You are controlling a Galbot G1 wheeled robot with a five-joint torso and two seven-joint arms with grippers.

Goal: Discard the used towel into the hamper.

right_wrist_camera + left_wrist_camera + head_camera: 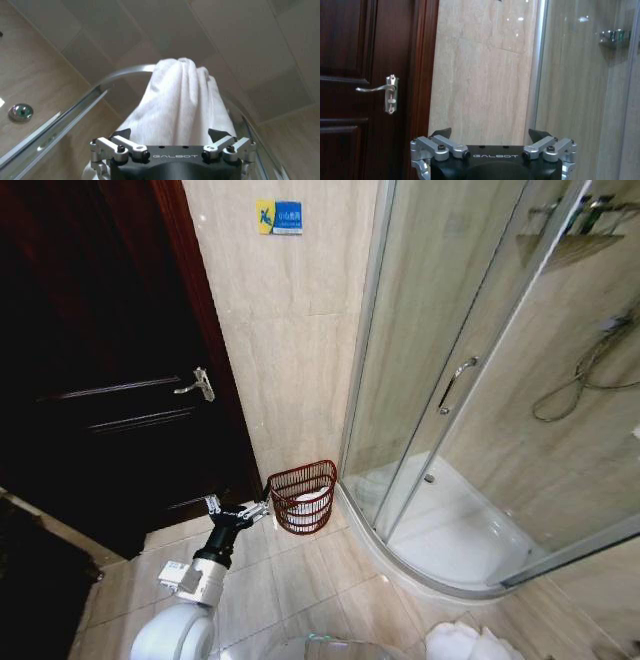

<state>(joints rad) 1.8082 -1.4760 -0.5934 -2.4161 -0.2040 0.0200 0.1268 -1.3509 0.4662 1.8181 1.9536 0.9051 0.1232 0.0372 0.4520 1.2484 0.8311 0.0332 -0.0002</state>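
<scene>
The hamper (303,498) sits low in the head view's centre, on the floor tiles (330,590) between the dark door (100,360) and the shower enclosure (480,430). The left gripper (238,513) hangs splayed and empty just left of it. The right gripper (170,137) is open at a white towel (180,101).

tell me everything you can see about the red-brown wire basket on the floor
The small round dark red-brown open-weave wire hamper stands upright on the beige floor tiles against the marble-look wall, between the dark wooden door and the shower enclosure's curved base. It tapers toward its base. Something white lies inside. The left gripper hovers beside it, not touching.
</scene>
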